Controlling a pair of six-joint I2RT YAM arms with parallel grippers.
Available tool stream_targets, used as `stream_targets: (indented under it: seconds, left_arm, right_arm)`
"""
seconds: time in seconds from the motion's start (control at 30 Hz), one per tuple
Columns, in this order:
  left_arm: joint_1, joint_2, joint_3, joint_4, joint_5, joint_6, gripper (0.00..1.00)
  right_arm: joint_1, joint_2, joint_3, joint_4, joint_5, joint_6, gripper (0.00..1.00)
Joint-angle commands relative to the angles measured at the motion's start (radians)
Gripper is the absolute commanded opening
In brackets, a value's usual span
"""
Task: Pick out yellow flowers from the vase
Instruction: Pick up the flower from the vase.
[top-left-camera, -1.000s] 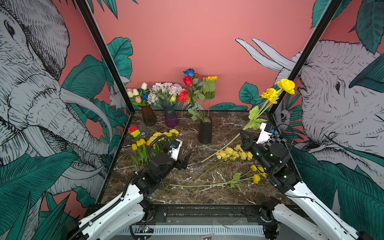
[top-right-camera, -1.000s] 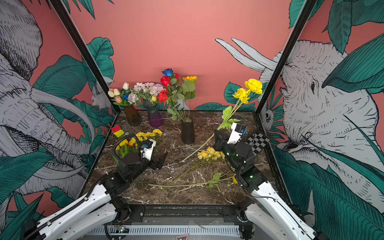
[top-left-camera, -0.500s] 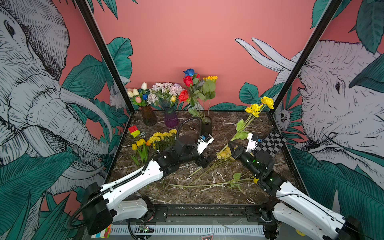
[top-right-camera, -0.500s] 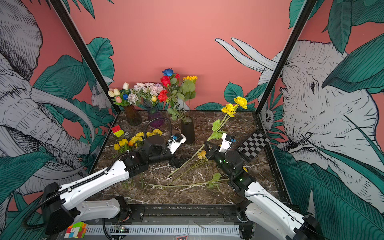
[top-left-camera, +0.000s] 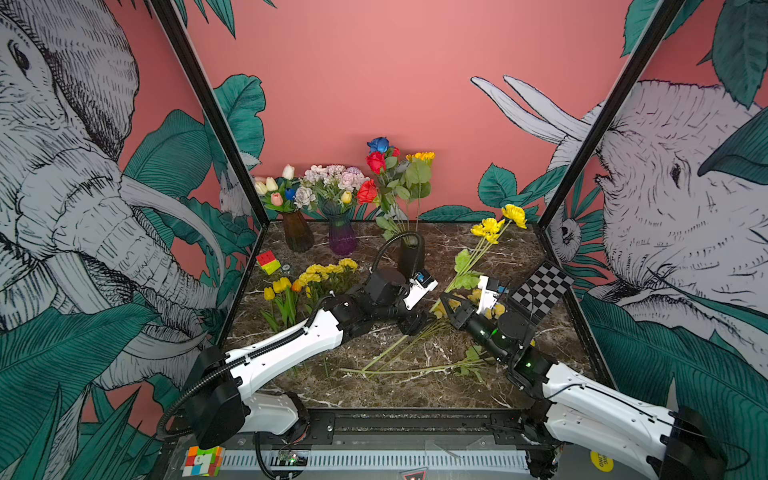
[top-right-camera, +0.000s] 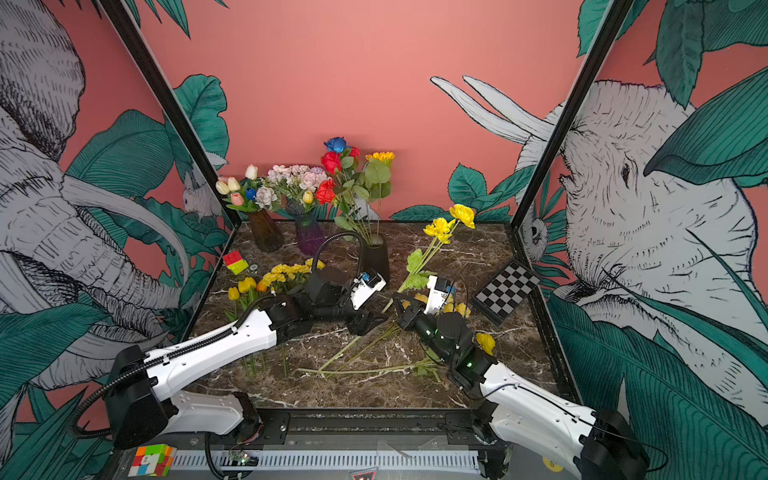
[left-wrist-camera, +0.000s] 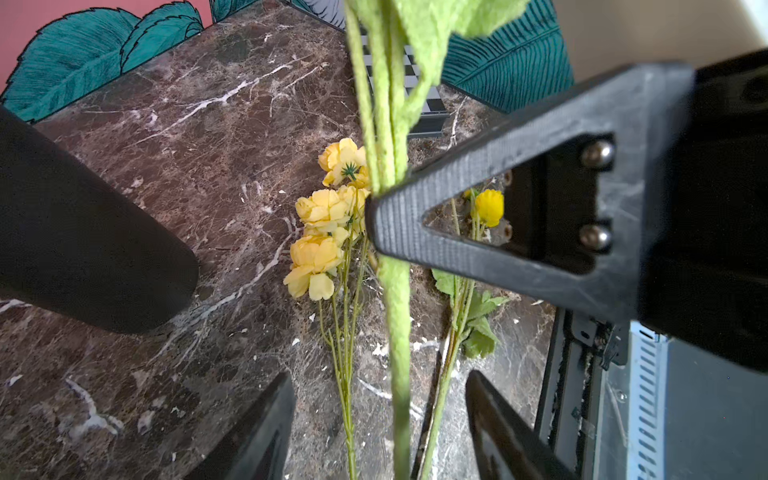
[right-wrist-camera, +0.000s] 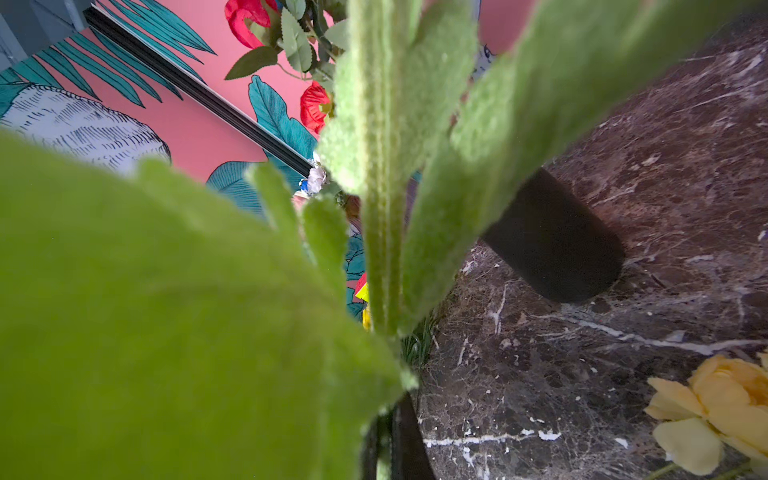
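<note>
Checkerboard, small colour cube, red roses, marble tabletop

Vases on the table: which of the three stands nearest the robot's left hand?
The black vase, holding red roses; the brown vase and purple vase stand farther back.

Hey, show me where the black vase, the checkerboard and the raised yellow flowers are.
black vase (top-right-camera: 374, 259): a top view, on its front wall.
checkerboard (top-right-camera: 507, 291): a top view, middle of its chequered face.
raised yellow flowers (top-left-camera: 514, 215): a top view, on the topmost bloom.
</note>
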Motion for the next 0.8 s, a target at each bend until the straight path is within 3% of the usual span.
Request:
stream_targets:
  seconds: [0.0, 0.43, 0.67, 0.77]
  left_arm:
    - [-0.005, 0.017, 0.044, -0.027, 0.043, 0.008, 0.59]
    - [-0.006, 0.054, 0.071, -0.044, 0.052, 0.015, 0.04]
    - [-0.005, 0.062, 0.076, -0.05, 0.019, 0.011, 0.0]
    - [-0.005, 0.062, 0.08, -0.065, -0.021, 0.004, 0.0]
  right_arm:
    - [0.029, -0.006, 0.002, 0.068, 0.024, 0.0, 0.0]
    - [0.067, 0.011, -0.011, 0.088, 0.068, -0.017, 0.0]
    - [0.069, 0.004, -0.011, 0.076, 0.069, -0.036, 0.03]
    - [0.069, -0.019, -0.002, 0.033, 0.079, -0.064, 0.24]
